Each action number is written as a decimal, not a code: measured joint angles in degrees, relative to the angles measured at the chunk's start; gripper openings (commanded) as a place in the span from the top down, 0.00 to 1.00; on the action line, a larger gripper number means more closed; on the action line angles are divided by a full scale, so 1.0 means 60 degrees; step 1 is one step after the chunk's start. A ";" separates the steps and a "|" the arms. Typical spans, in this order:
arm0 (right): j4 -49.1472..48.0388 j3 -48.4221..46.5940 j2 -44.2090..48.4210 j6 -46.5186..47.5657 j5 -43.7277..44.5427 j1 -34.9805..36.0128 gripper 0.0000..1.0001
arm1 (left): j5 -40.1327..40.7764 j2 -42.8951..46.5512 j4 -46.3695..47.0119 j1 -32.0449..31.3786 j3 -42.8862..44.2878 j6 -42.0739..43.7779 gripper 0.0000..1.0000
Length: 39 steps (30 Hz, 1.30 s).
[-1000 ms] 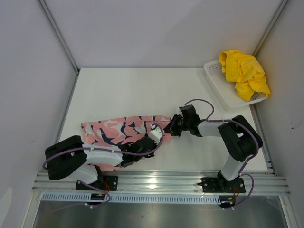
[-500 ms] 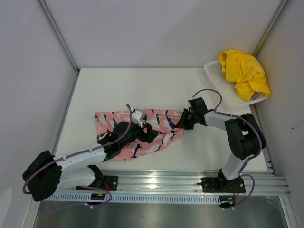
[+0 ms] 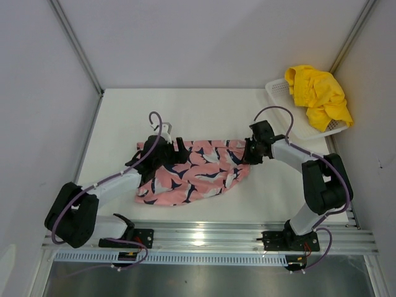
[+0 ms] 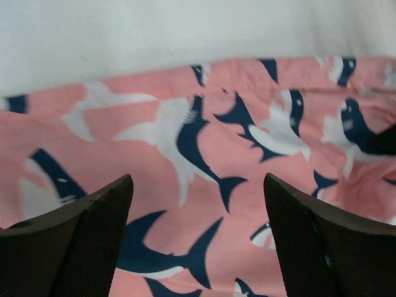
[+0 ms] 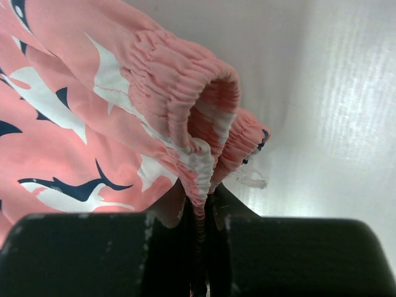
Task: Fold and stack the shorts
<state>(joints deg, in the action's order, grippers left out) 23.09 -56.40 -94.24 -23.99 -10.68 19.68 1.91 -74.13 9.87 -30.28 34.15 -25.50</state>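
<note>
The pink shorts (image 3: 198, 172) with a navy-and-white print lie folded across the middle of the table. My left gripper (image 3: 171, 150) hovers open over their left end; in the left wrist view the printed cloth (image 4: 198, 185) lies between the spread fingers (image 4: 86, 241), untouched. My right gripper (image 3: 250, 153) is shut on the elastic waistband (image 5: 201, 133) at the shorts' right end, the gathered band pinched between its jaws. The yellow shorts (image 3: 317, 94) lie bunched in the white basket (image 3: 296, 127) at the back right.
Grey walls enclose the table on three sides. A metal rail (image 3: 204, 238) runs along the near edge, where both arm bases are bolted. The basket sits tilted against the right wall.
My left gripper has let go of the pink shorts and swung up to the left with its jaws opening. The shorts were carried right and away from the rail. My right gripper moved right, still gripping.
</note>
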 measured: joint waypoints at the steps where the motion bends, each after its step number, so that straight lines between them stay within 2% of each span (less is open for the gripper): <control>1: 0.0029 -0.0007 0.0000 0.0058 0.0084 -0.0025 1.00 | 0.0044 0.0011 -0.0175 0.0255 0.0160 0.0007 0.11; 7: 0.0146 -0.0007 -0.0011 0.0109 0.0401 -0.0226 1.00 | -0.0102 0.0630 -0.0597 0.1902 0.0681 0.0007 0.01; 15: -0.0149 -0.0018 -0.0466 -0.0047 0.0222 -0.0605 1.00 | -0.0914 0.0739 -0.0725 0.4197 0.0816 -0.0219 0.05; 17: -0.0200 -0.0066 -0.0601 -0.0095 0.0149 -0.0659 1.00 | -0.1060 0.0739 -0.0710 0.4597 0.0579 -0.0266 0.12; 24: -0.0350 -0.0091 -0.0776 -0.0153 0.0080 -0.0707 1.00 | -0.1344 0.0372 -0.0514 0.5020 0.0299 -0.0302 0.25; 26: -0.0357 -0.0091 -0.0776 -0.0157 0.0051 -0.0721 1.00 | -0.1523 0.0168 -0.0284 0.5206 0.0168 -0.0353 0.34; 34: -0.0404 -0.0091 -0.0776 -0.0171 -0.0062 -0.0787 1.00 | -0.2237 -0.0925 0.0080 0.5588 0.0051 -0.0510 0.39; 39: -0.0423 -0.0091 -0.0776 -0.0171 -0.0124 -0.0812 1.00 | -0.2692 -0.1446 0.0390 0.5654 0.0051 -0.0696 0.56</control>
<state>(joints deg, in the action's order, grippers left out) 20.56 -56.95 -98.89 -25.02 -11.42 14.81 -14.24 -82.81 12.21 3.64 34.46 -29.67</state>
